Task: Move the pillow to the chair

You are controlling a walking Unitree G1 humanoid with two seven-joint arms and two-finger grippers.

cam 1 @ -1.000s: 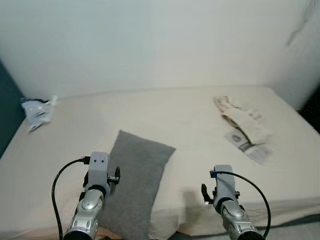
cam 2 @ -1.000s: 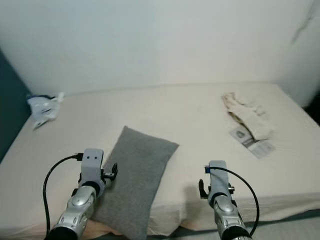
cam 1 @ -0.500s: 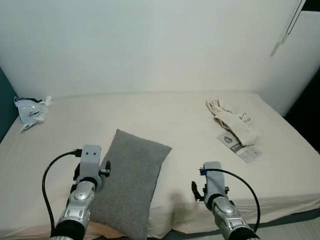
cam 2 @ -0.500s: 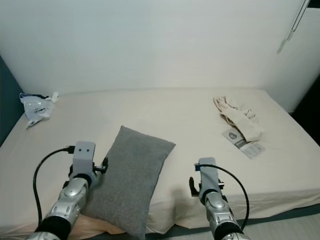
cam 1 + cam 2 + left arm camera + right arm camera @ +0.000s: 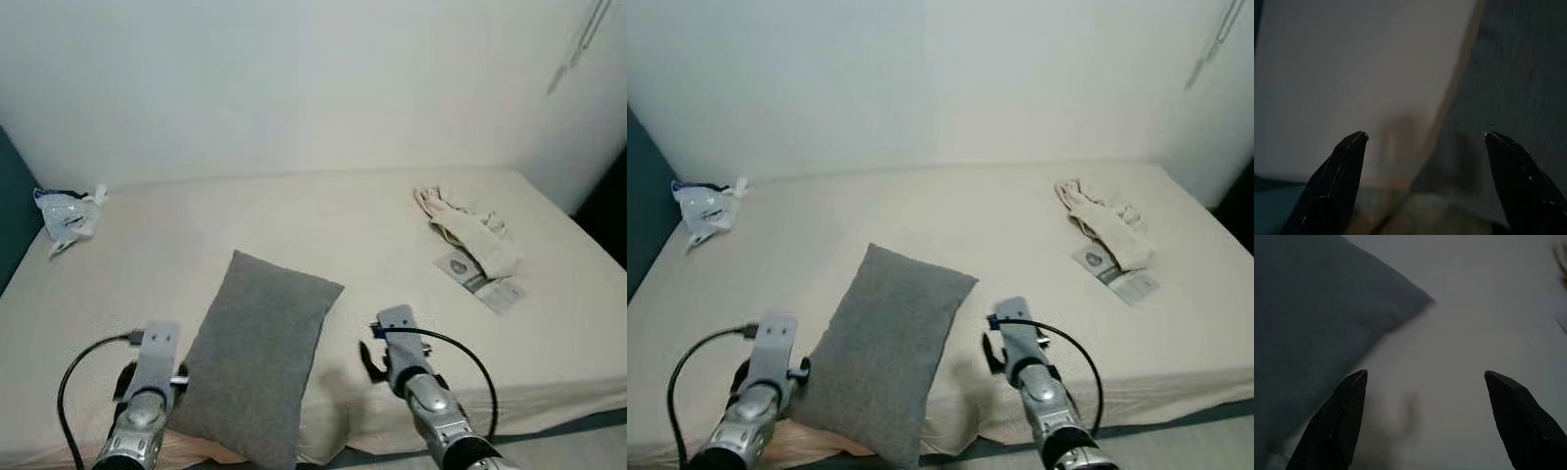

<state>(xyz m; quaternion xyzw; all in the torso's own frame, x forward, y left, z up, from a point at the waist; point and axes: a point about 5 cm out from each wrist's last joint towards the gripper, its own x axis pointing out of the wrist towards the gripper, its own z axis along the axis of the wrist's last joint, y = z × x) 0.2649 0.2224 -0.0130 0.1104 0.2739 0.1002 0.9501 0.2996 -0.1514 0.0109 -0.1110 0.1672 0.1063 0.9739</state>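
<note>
Plain grey pillow [image 5: 259, 357] on a cream bed [image 5: 343, 225], white wall [image 5: 294, 88], beige cloth [image 5: 468, 235].

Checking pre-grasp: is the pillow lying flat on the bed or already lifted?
Flat. The pillow lies on the bed, its near corner overhanging the edge; the left gripper and right gripper flank it, open, fingers holding nothing.

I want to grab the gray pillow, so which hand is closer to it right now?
Left. The left hand sits right at the gray pillow's left edge, open. The right hand, also open, is off the pillow's right side with bare bed between.
</note>
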